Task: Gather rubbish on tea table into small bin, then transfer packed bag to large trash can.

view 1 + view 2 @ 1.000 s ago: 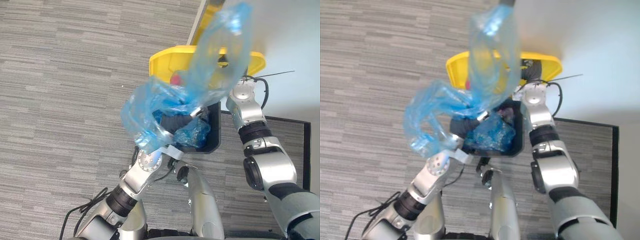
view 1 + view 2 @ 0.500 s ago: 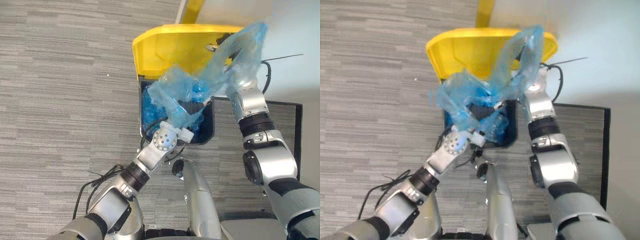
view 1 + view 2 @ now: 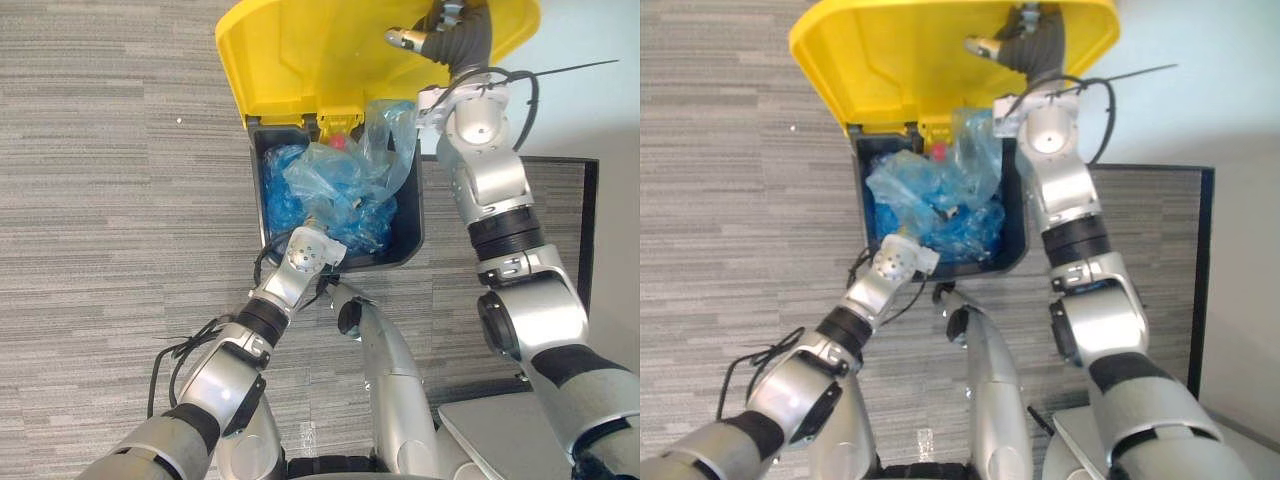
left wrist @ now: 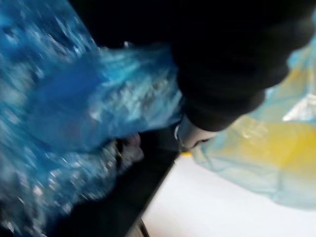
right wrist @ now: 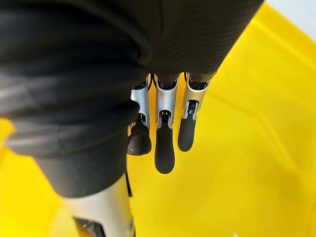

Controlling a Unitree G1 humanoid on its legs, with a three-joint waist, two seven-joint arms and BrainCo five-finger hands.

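Note:
A large trash can point(image 3: 408, 238) with black walls stands in front of me, its yellow lid point(image 3: 300, 60) swung up and open. A crumpled blue plastic bag point(image 3: 335, 185) lies inside the can, with one loose flap reaching up towards the lid's hinge. My left hand point(image 4: 237, 59) reaches down into the can, and its fingers are buried in the blue plastic. My right hand point(image 3: 452, 35) rests against the inside of the lid. Its fingers point(image 5: 164, 148) lie straight on the yellow surface and it is open.
Grey striped carpet point(image 3: 110, 200) covers the floor to the left of the can. The same carpet goes on to the right, up to a dark strip along a pale wall point(image 3: 590, 100). A light flat corner point(image 3: 500, 430) shows at the lower right.
The blue bag has dropped from above the can down into it, and my left hand went down with it. My right hand has gone up onto the lid. The camera has shifted.

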